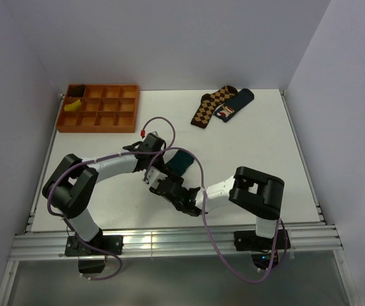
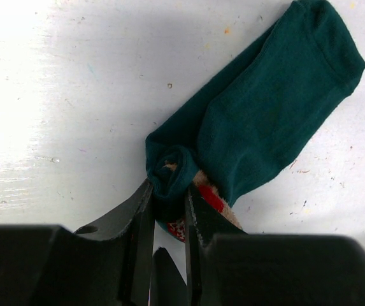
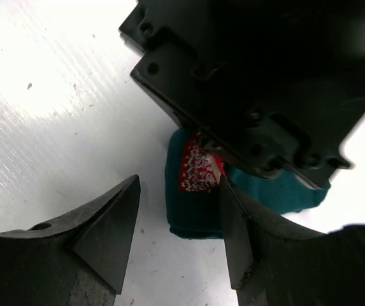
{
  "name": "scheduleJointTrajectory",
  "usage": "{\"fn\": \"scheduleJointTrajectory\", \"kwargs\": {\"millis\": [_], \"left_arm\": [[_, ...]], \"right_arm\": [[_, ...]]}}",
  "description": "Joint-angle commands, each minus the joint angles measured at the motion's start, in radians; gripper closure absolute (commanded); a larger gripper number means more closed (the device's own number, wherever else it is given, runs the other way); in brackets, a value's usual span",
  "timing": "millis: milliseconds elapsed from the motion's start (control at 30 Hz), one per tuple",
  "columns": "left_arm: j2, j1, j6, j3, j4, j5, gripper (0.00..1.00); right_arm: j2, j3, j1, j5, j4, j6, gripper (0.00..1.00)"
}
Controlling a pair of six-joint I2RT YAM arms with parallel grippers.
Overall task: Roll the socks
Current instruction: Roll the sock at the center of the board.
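A dark teal sock (image 2: 271,108) lies flat on the white table, and its near end is curled into a small roll (image 2: 169,167). A red, white and brown patch (image 2: 211,195) shows beside the roll. My left gripper (image 2: 168,191) is shut on that rolled end. In the top view the sock (image 1: 181,160) lies just right of the left gripper (image 1: 158,169). My right gripper (image 3: 179,191) is open, facing the sock's near end (image 3: 195,210) and its red patch (image 3: 198,167) without touching it. In the top view the right gripper (image 1: 171,186) sits right below the left one.
The left gripper's black body (image 3: 265,83) hangs close above the right fingers. At the back right lie a brown argyle sock (image 1: 210,106) and a dark sock with a red-white patch (image 1: 234,105). An orange compartment tray (image 1: 99,108) at the back left holds a yellow item (image 1: 72,106).
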Motion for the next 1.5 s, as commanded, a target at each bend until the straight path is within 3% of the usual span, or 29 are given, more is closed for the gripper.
{"fn": "scheduleJointTrajectory", "kwargs": {"millis": [0,100,167,300,433,467,667,867,1067,1233,1467], "left_arm": [[0.030,-0.006,0.032,0.005,-0.071,0.023,1.00],[0.036,-0.007,0.039,0.011,-0.076,0.026,1.00],[0.038,-0.007,0.042,0.014,-0.076,0.027,1.00],[0.043,-0.006,0.048,0.023,-0.082,0.030,1.00],[0.026,-0.001,0.036,0.017,-0.071,0.030,0.98],[0.017,0.001,0.025,0.013,-0.068,0.027,0.96],[-0.075,0.040,-0.024,-0.012,-0.048,-0.008,0.66],[-0.200,0.097,-0.081,-0.061,-0.014,-0.072,0.27],[-0.333,0.143,-0.158,-0.160,0.035,-0.122,0.25],[-0.447,0.165,-0.198,-0.254,0.081,-0.134,0.28],[-0.536,0.168,-0.227,-0.369,0.085,-0.083,0.30]], "right_arm": [[0.031,0.037,0.006,0.013,0.008,0.017,0.41],[0.054,0.035,0.006,0.015,-0.011,0.044,0.43],[0.069,0.037,0.006,0.025,-0.029,0.073,0.50],[0.102,0.028,0.003,0.024,-0.050,0.126,0.69],[0.094,0.009,-0.017,-0.016,-0.072,0.189,0.98],[0.088,0.003,-0.028,-0.030,-0.077,0.218,1.00],[0.016,-0.031,-0.080,-0.211,-0.096,0.346,1.00],[-0.004,-0.002,-0.152,-0.453,-0.146,0.451,1.00],[0.004,0.049,-0.212,-0.637,-0.170,0.606,1.00],[0.028,0.035,-0.278,-0.853,-0.052,0.843,1.00],[0.106,0.094,-0.307,-0.930,-0.029,1.024,1.00]]}}
